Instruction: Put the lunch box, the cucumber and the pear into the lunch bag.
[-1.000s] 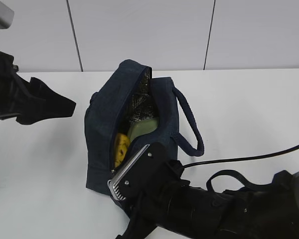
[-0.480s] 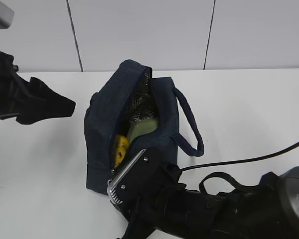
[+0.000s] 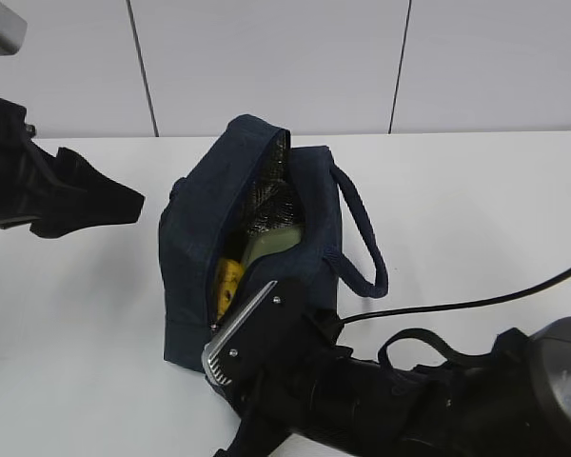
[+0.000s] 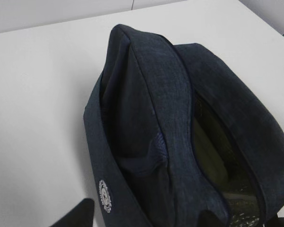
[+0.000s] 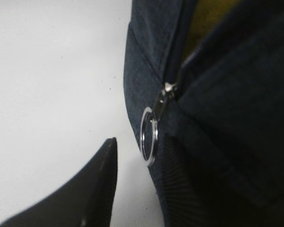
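My right gripper (image 3: 230, 338) sits low in the middle of the exterior view, pressed up against the near end of the bag (image 3: 205, 228). One ribbed silver finger (image 3: 238, 328) slants across the bag's lower corner; the jaws are partly open. In my right wrist view two dark fingers show, at the lower left and lower middle, just beside the silver ring pull (image 5: 149, 135) but not touching it. The ring hangs from the zipper slider at the bottom end of the opening.

The bag stands mid-frame on the white table (image 3: 476, 209), unzipped along its top, silvery lining (image 3: 269, 195) showing in the gap. Inside, the pale green lid of the lunch box (image 3: 271, 245) lies just right of the yellow pear (image 3: 228, 284), both low in the opening. The cucumber is not visible in any view. The strap handle (image 3: 360, 233) loops out to the right of the bag.

My left gripper (image 3: 81, 200) hangs at the left edge of the exterior view, well apart from the bag, and its jaws cannot be read. The left wrist view looks down on the bag's top fold, a white round logo (image 4: 104, 196) on its side.
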Available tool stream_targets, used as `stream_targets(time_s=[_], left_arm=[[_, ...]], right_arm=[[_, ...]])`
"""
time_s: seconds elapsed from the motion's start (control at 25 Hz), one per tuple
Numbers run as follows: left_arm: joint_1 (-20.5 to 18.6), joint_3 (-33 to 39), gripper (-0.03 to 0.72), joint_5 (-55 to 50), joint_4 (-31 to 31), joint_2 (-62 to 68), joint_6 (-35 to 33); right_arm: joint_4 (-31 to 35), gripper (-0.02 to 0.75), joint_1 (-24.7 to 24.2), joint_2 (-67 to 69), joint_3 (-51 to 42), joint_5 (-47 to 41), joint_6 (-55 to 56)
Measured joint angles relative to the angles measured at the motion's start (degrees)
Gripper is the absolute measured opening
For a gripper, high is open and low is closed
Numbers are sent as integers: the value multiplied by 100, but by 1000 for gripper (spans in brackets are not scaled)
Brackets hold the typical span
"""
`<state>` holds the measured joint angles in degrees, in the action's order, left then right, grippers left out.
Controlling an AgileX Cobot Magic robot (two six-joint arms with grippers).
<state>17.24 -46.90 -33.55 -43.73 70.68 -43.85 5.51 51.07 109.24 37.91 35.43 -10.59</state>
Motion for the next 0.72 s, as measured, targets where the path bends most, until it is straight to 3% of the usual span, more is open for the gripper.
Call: stream_targets(time_s=[0.28,0.56,0.72], left_arm=[[0,0,394,0,0,0,0],[0,0,382,0,0,0,0],[0,0,368,0,0,0,0]], right_arm=[[0,207,0,22,24,-10,0],[296,8,0,39,24,75,-12],[328,0,0,39,24,107,-22]])
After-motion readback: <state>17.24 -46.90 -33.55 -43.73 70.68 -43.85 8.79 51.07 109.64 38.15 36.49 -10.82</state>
